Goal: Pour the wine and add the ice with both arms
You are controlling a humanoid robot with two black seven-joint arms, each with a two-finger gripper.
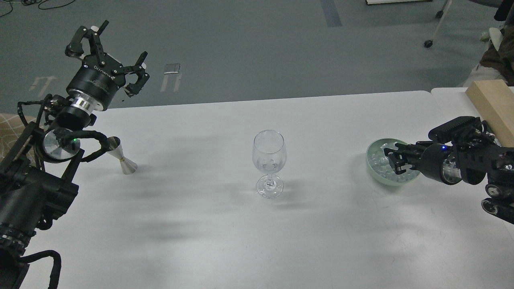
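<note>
At frame right, ice (379, 160) is being reached by the right gripper (391, 159), grip state unclear; lifting clear of the bowl is needed next.

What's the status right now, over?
Left gripper raised, fingers spread, empty. Right gripper over the bowl of ice. Wine glass stands unobstructed.

A lab: white table (225, 224), grey floor (249, 52) with tape marks.
</note>
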